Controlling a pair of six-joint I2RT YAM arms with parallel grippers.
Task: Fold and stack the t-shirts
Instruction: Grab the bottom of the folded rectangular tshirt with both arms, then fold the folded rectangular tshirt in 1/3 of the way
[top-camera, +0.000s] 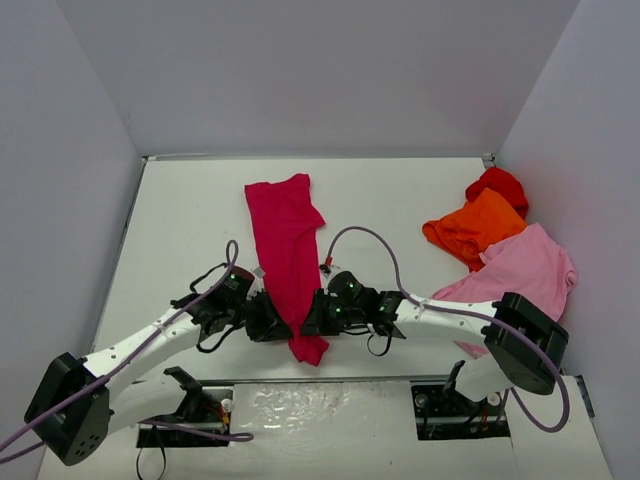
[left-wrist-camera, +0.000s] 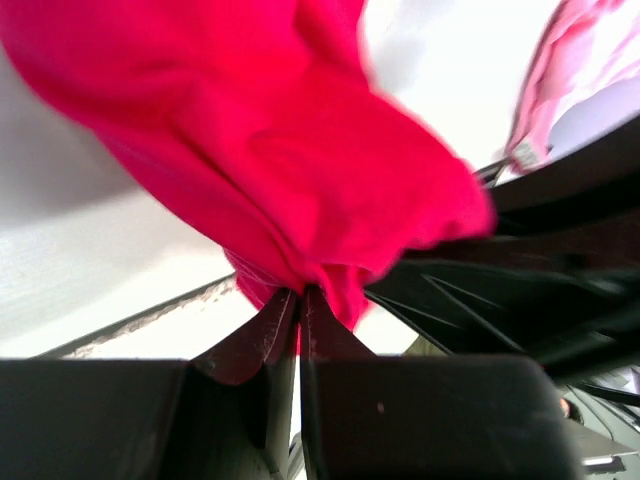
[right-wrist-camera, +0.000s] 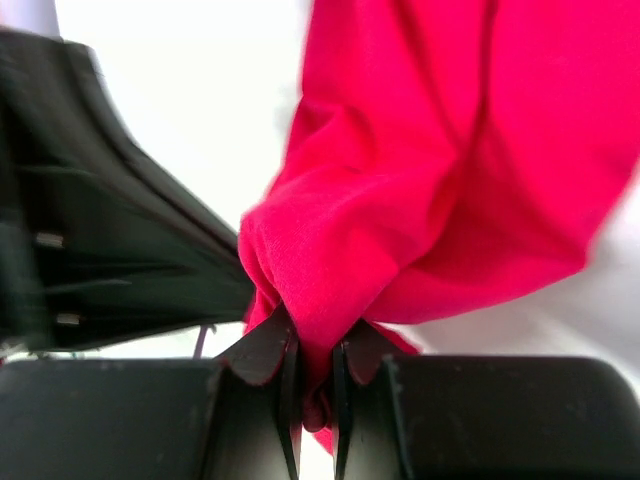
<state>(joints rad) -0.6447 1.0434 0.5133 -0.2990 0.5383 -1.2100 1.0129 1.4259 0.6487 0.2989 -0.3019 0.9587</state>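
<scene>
Four shirts counted in top view, plus two grippers and one table (top-camera: 190, 230). Crimson shirt (top-camera: 287, 255) laid out as a long narrow strip, running from beyond the jaws, down between both sets, to a short tail on their near side. Left gripper (top-camera: 280, 322) clamped on its left edge, right gripper (top-camera: 312, 316) on its right edge, facing each other and nearly touching across the cloth. Judged reason: matched grips on both edges, to lift the near end and carry it over for a crosswise fold. Pink shirt (top-camera: 535, 265), orange shirt (top-camera: 475, 228) and red shirt (top-camera: 497, 185) piled together well off to the right of the right jaws, one of each, probably waiting their turn.

Left wrist view: jaws pressed together, pinching a bunched fold of crimson cloth right at the tips. Rest of the cloth billowing above. Dark body of right gripper just beside, on the right.

Right wrist view: jaws nipped onto a wad of crimson cloth, remaining gap filled by fabric. Lengthwise fold done by the look of it; stacking not started.
</scene>
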